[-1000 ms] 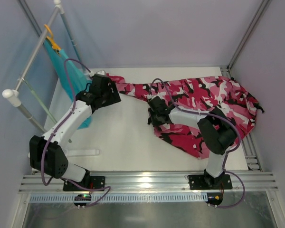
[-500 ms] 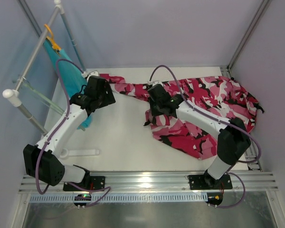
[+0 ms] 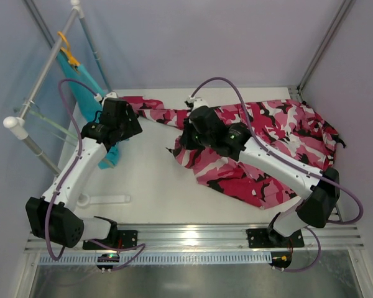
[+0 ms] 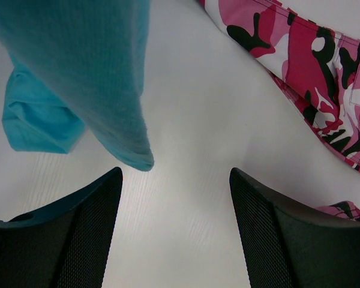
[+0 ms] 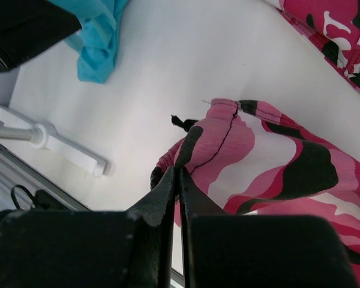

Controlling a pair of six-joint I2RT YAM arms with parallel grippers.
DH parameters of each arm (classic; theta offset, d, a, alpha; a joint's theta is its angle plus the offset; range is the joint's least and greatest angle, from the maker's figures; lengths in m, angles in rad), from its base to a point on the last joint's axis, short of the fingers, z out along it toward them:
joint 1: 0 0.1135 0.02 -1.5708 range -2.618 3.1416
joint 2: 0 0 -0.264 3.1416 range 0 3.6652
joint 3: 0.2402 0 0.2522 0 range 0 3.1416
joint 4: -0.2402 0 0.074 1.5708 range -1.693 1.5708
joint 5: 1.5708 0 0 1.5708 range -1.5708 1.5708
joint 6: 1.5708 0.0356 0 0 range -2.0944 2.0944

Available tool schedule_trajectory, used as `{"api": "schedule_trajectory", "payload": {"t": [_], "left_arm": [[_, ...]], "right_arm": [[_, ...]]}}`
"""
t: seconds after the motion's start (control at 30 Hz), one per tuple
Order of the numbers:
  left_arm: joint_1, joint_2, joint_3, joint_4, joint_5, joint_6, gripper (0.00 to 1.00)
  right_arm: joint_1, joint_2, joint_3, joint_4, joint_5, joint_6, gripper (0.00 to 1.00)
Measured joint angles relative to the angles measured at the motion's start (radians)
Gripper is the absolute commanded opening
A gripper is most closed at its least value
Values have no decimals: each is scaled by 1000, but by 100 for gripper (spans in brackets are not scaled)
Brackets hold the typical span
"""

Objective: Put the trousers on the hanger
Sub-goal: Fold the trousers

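Note:
The pink camouflage trousers lie spread over the back right of the table, one leg reaching left toward the rack. My right gripper is shut on a leg's hem edge and holds that cloth raised off the table; in the right wrist view the jaws pinch the pink cloth. The pale mint hanger hangs on the white rack at the left. My left gripper hovers beside the teal garment, open and empty, with the trousers to its right.
A white tube rack stands along the left side, its foot on the table. A teal garment hangs from an orange hanger, its lower end near the left fingers. Metal rails run along the near edge.
The right gripper has shut on the trouser hem and carried it left and up. The left arm has swung left toward the rack, still open.

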Motion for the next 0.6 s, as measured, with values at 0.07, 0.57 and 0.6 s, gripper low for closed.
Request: {"api": "schedule_trajectory", "payload": {"t": [0.07, 0.57, 0.6], "left_arm": [[11, -3, 0, -3, 10, 0, 73], [68, -3, 45, -44, 30, 22, 73], [72, -3, 45, -45, 30, 24, 73]], "right_arm": [[3, 0, 15, 13, 33, 52, 4], [324, -33, -150, 282, 224, 323, 4], [348, -33, -165, 295, 230, 320, 4]]}}
